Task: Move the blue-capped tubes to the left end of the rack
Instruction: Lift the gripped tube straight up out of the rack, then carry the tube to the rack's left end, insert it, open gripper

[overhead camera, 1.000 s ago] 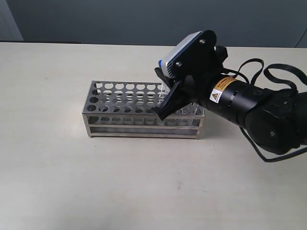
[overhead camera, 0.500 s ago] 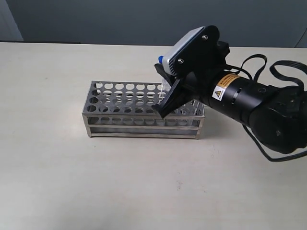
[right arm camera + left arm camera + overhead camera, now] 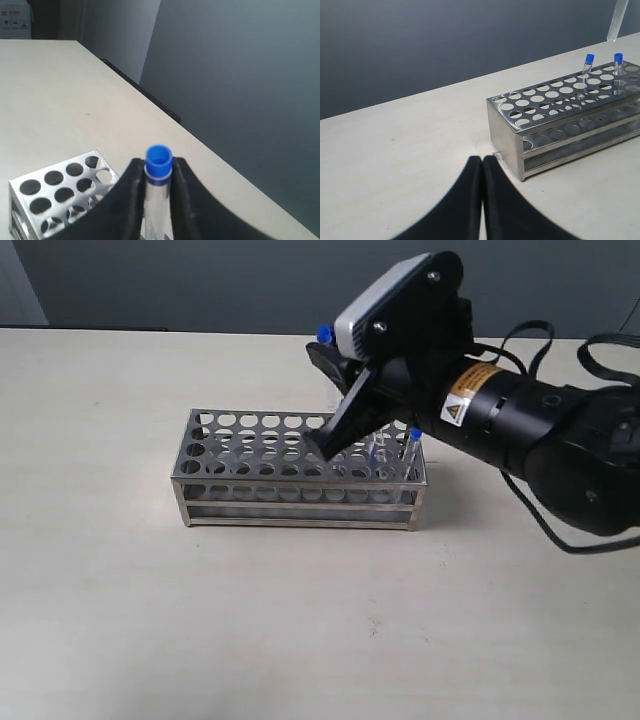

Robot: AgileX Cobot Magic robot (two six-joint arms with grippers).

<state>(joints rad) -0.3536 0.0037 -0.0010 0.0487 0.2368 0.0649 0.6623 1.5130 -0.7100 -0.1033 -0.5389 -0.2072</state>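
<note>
Right gripper (image 3: 158,200) clamps one tube (image 3: 159,161), lifted clear; three others (image 3: 589,70) below in rack (image 3: 250,490), none relocated yet; left gripper (image 3: 482,160) closed, empty.

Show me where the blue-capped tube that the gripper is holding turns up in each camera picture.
Exterior view: the held tube shows only its blue cap, upper middle, beside the arm's camera housing.
Left wrist view: only its clear lower end, hanging above the rack's far end.
Right wrist view: pinched in the right gripper, cap uppermost.
Shared landmark: the rack.
</note>
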